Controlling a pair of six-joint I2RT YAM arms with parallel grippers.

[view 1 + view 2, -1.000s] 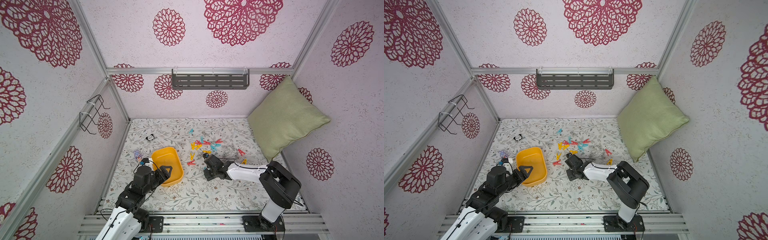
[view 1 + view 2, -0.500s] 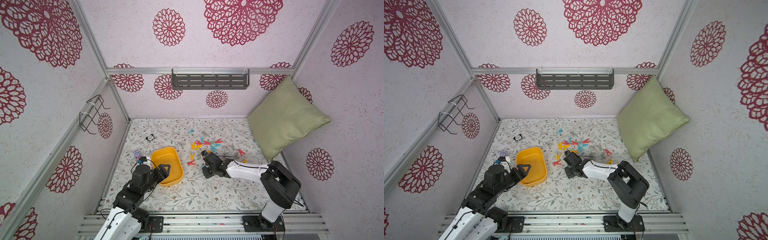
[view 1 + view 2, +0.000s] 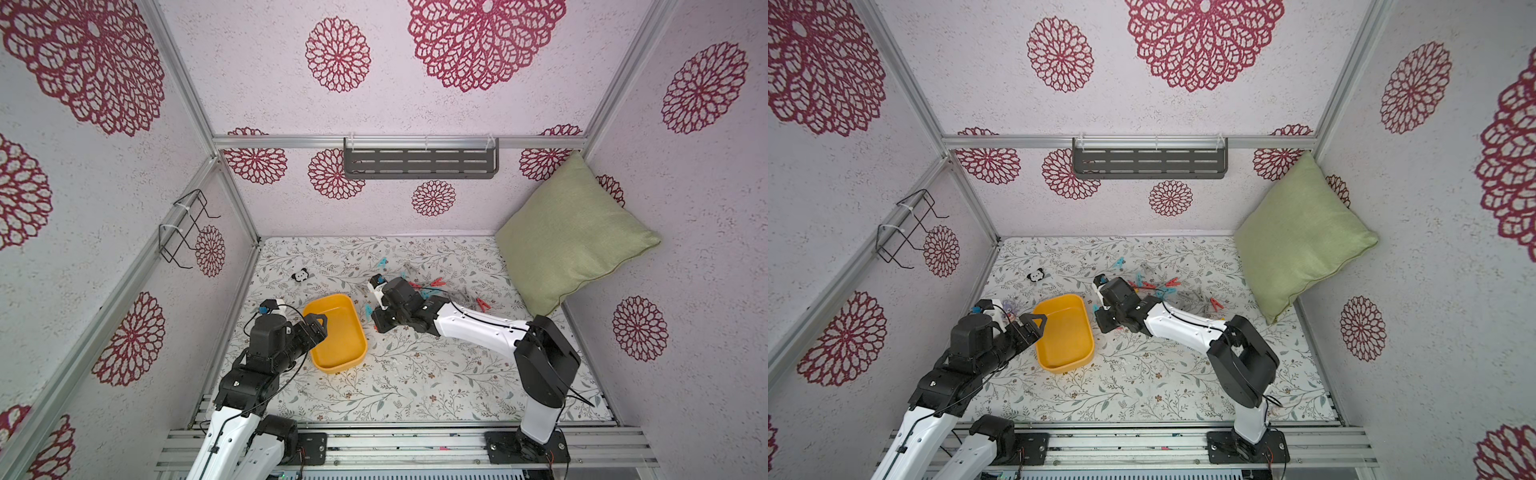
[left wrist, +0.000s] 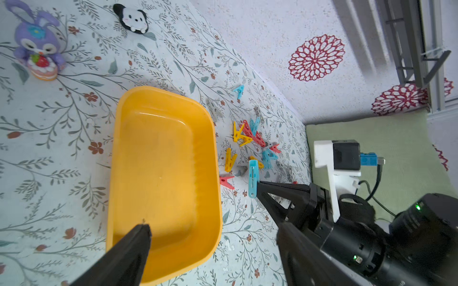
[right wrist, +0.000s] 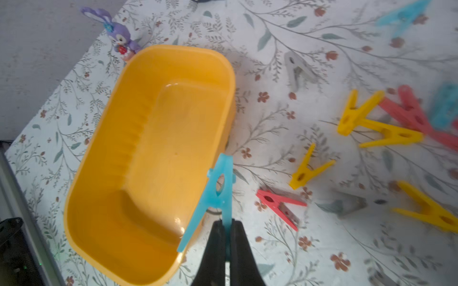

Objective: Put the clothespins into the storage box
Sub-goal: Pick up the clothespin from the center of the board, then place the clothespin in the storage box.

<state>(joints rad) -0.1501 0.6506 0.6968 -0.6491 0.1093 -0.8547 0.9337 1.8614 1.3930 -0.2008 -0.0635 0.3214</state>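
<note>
Right wrist view recorded the right gripper point(image 5: 225, 222) clenched on one leg of a teal clothespin point(image 5: 218, 188). The leg was pinched at the very fingertips, and the clothespin's head projected ahead of the jaws. The yellow storage box point(image 5: 148, 153) lay just ahead of and below that gripper, empty in every view. Judged from the left wrist view, the teal clothespin hung just short of the box's long wall, not yet over the hollow. The left gripper point(image 4: 213, 227) stood released, jaws wide and holding nothing, with one finger over the box's near corner and its mate outside the wall. Contact with the box could not be determined.

Hazards, as judged:
- The hold was shallow and off-centre, so the clothespin could swivel or slip out before clearing the wall.
- Let go too early, it would strike the rim and fall outside.
- The box looked light and unrestrained, so a nudge from either arm would shift it.
- Both grippers worked near the same box, so a clash was possible.

Clearance: the hollow was free apart from that left finger. The loose clothespins point(image 5: 307, 170) lay beside and behind the right gripper, a red clothespin point(image 5: 280, 203) nearest. The floral mat point(image 3: 415, 374) toward the arm bases was bare. A purple plush rabbit point(image 5: 121, 37) sat beyond the box from the right gripper.
</note>
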